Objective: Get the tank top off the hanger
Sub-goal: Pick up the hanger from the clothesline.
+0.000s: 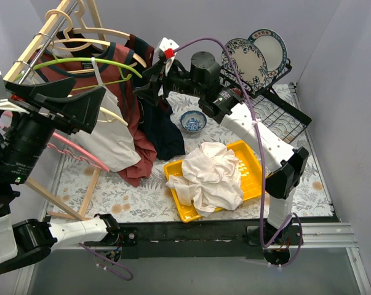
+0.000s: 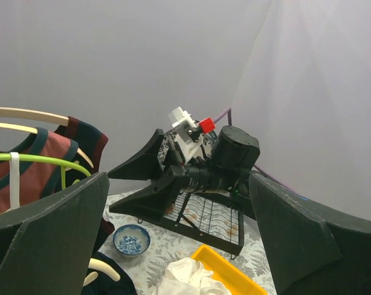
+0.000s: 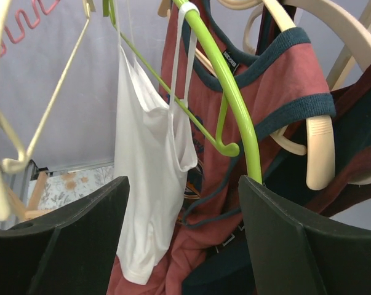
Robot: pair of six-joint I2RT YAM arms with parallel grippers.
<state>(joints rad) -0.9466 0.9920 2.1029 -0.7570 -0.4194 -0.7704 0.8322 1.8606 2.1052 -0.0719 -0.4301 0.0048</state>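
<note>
Left pincer (image 1: 71, 101) is gaping empty beside the white tank top (image 1: 111, 138), which is hanging on the green hanger (image 1: 80, 61). Its wrist view is showing spread jaws. Right pincer (image 3: 182, 184), wide too, is hovering below the strap (image 3: 186, 67), probably needing to pinch it next.

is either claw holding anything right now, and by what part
Nothing is held. The right claw stands open by the green hanger that carries the white tank top. The left claw is open in mid-air.
</note>
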